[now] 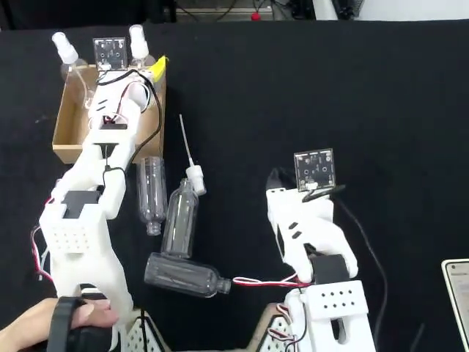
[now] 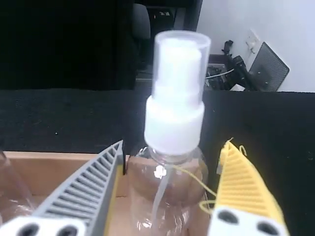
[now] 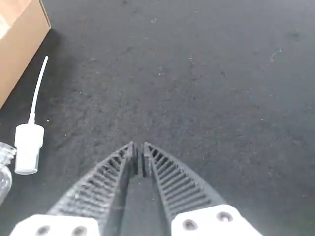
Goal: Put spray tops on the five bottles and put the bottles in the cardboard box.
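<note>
Left gripper [image 2: 172, 147]: jaws apart, with the grey and yellow fingers standing either side of a capped bottle [image 2: 165, 191]. A sliver of gap shows on the yellow side, so no clamp is evident. The bottle stands upright inside the cardboard box [image 1: 67, 143], at its far right corner.

Right gripper [image 3: 138, 152]: fingers closed together, holding nothing, low over bare cloth at mid-table.

Surface: black cloth [image 1: 330, 88] covers the whole table and is lightly flecked with lint. Beyond the far edge are a dark chair [image 2: 140, 22] and a white wall [image 2: 236, 19].

A second capped bottle [image 1: 66, 51] stands at the box's far left corner. Three uncapped bottles [image 1: 181, 216] lie on the cloth between the arms, near the box. A loose spray top [image 1: 195, 176] — dip tube pointing away — lies just beside the neck of the middle one. The left arm spans the box and hides most of its inside. Red-and-white cables [image 1: 256, 281] trail by the nearest bottle's mouth.
</note>
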{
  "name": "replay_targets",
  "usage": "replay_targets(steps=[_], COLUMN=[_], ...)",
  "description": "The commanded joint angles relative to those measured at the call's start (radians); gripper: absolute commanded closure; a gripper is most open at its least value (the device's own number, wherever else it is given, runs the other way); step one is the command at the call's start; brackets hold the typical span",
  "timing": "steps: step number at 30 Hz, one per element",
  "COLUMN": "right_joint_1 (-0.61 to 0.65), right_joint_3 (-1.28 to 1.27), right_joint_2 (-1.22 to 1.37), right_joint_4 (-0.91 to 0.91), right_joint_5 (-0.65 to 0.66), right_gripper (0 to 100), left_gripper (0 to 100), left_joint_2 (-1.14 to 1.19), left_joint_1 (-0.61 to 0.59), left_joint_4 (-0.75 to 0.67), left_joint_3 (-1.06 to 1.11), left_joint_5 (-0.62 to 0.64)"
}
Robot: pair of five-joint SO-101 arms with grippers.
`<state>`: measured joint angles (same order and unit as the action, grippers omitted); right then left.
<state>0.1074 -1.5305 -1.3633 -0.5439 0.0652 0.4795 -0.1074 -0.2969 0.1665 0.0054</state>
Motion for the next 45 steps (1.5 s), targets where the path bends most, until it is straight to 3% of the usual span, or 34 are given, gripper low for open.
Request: replay_targets(steps=[1,17,33,40,42,45], right_joint_1=[0.011,0.011,0.011,0.011,0.011,0.014], right_joint_3=[0.007,0.007,0.007,0.007,0.007,0.007], right_joint_2=[-0.013,-0.013,-0.013,-0.013,-0.013,-0.013], right_joint_4=[0.026,0.026,0.026,0.026,0.026,0.026], right_joint_5=[-0.005,-0.005,-0.005,-0.005,-0.006,-0.008], right_gripper=[98.4,98.4,98.4,98.4,98.4,98.4], left_gripper=[70,70,70,70,70,70], left_joint_2=[-0.014,-0.034,-0.270,-0.474,-0.546,-0.669], left_joint_1=[-0.001,-0.012,-0.016,-0.024,-0.047,-0.065], left_joint_4=[-0.017,-0.014,-0.014,-0.012,0.038,0.259], left_joint_3=[-0.039,-0.038,0.189,0.344,0.394,0.415], left_joint_5=[0.008,0.008,0.008,0.006,0.003,0.003])
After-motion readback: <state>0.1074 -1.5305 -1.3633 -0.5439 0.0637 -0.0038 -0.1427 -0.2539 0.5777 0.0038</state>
